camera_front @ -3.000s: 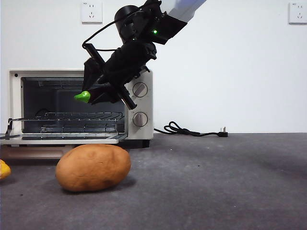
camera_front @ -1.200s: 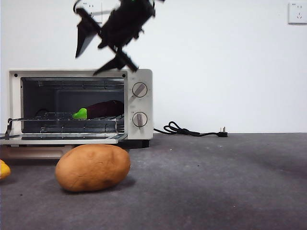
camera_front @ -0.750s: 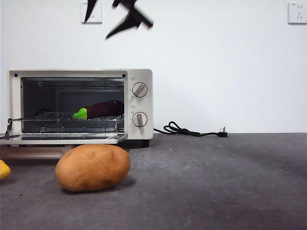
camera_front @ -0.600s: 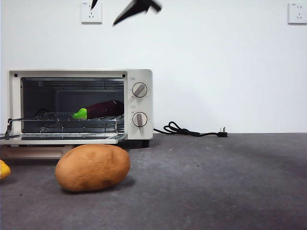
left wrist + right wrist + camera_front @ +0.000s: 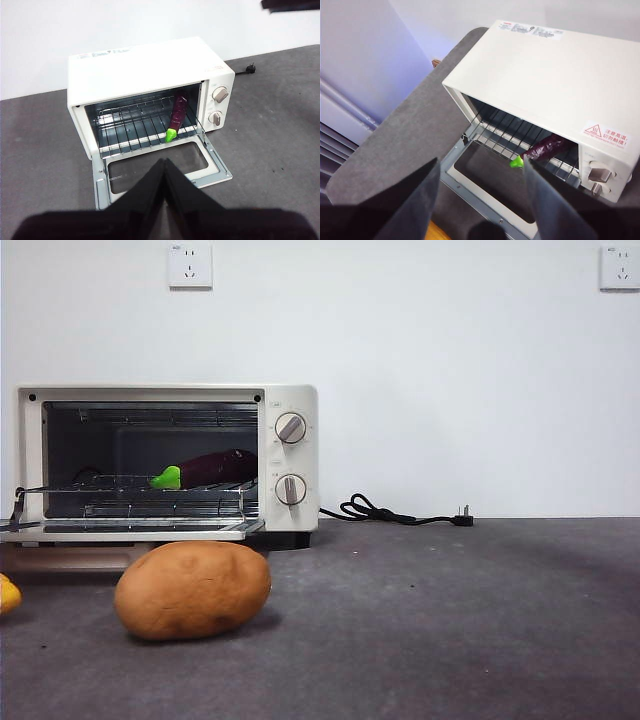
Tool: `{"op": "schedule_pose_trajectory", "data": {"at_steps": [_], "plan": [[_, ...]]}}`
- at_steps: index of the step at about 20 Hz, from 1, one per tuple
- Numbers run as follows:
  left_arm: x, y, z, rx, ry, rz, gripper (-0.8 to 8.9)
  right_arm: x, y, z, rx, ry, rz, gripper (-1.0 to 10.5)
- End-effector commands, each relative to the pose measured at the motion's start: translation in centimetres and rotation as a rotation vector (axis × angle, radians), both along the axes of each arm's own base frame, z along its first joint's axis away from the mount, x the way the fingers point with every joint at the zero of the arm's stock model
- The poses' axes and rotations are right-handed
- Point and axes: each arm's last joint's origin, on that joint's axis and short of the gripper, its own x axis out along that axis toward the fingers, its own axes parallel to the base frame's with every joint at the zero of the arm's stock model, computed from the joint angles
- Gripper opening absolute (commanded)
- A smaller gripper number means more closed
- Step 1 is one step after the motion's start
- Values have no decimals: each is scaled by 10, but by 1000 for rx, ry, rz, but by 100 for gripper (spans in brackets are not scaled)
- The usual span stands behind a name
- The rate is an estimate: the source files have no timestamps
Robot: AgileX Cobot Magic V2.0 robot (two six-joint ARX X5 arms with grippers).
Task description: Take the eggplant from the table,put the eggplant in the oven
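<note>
High above the oven, the right gripper (image 5: pixel 477 200) hangs with its two black jaws spread wide and nothing between them, looking down on the open oven (image 5: pixel 555 85). The left gripper (image 5: pixel 165 167) hovers out in front of the oven's open door, jaws pressed together to a point, holding nothing. Neither arm shows in the front view.

And the eggplant (image 5: pixel 205 469)? Already home: it lies on the wire rack (image 5: pixel 140 485) inside the oven, toward the side with the knobs, green stem cap facing the opening. Judging by that, the placing step is done and the task looks all but complete. The door (image 5: pixel 160 167) is folded down flat; the task asks for no closing, so the next move calls for little more than both arms keeping clear and parking.

Out on the dark grey table (image 5: pixel 450 620), a brown potato (image 5: pixel 192 590) sits just in front of the door, untouched, with a sliver of something yellow (image 5: pixel 8 593) at the picture's edge. A black power cord (image 5: pixel 395 512) lies unplugged beside the oven. Behind, a plain white wall carries two sockets (image 5: pixel 190 264).
</note>
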Motion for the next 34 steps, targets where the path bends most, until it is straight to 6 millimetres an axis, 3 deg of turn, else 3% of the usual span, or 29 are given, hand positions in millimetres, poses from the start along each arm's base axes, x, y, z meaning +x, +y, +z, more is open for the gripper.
{"op": "schedule_pose_trajectory", "data": {"at_steps": [1, 14, 25, 34], "plan": [[2, 0, -1, 7, -6, -7, -5, -20, -15, 22, 47, -72, 10, 281], [2, 0, -1, 10, -7, -8, -5, -75, -74, 81, -28, -382, -214, 280], [4, 0, -1, 10, -2, -8, -5, -148, -152, 127, -68, -592, -640, 280], [8, -1, -1, 10, -2, -8, -5, -207, -210, 146, -34, -661, -940, 280]]}}
